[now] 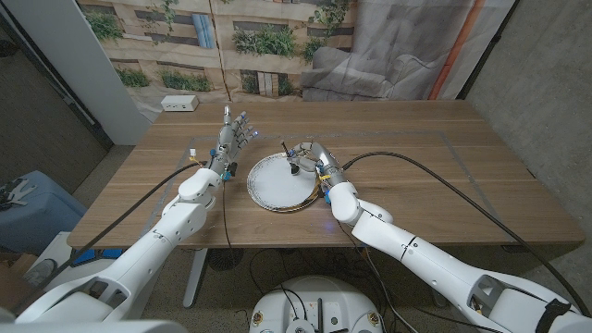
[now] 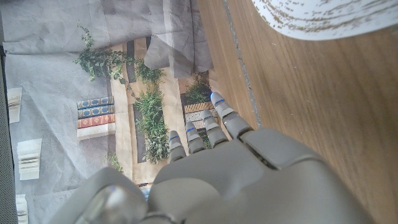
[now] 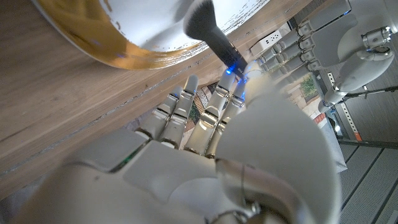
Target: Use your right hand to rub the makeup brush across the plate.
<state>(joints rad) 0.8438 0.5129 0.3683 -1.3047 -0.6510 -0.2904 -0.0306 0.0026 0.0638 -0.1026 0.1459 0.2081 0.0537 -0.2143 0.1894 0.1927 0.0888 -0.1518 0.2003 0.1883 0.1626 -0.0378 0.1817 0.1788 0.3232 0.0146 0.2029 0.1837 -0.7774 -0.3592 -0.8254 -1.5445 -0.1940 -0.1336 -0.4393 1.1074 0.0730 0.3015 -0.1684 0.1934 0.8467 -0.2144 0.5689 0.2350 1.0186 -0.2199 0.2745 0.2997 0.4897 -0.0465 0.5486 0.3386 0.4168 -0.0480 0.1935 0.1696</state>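
Head view: the right robot hand (image 1: 314, 162) sits at the far right rim of the plate (image 1: 268, 190) and holds the makeup brush (image 1: 294, 159), whose dark handle slants up from the fingers while the bristle end points down toward the white inside of the plate. The plate lies on the wooden surface (image 1: 444, 176) between the 2 arms. The left robot hand (image 1: 231, 139) stands just beside the plate's left rim with its fingers spread and reaching away from the robot, holding nothing. A white power strip (image 1: 180, 104) lies near the far left corner.

Left wrist view: the left robot hand (image 2: 217, 162) is open with fingers apart over the wood, and an arc of the plate (image 2: 323, 18) shows near it, not touching.

Right wrist view: the right robot hand (image 3: 211, 124) grips the brush (image 3: 208, 28) by its dark handle; the fluffy tip rests on or just above the plate (image 3: 143, 31) near its gold-toned rim, contact too close to tell.

By my judgement the rubbing step is in hand. The next move calls for keeping the bristles pressed lightly down and sweeping them across the plate's middle without nudging the rim
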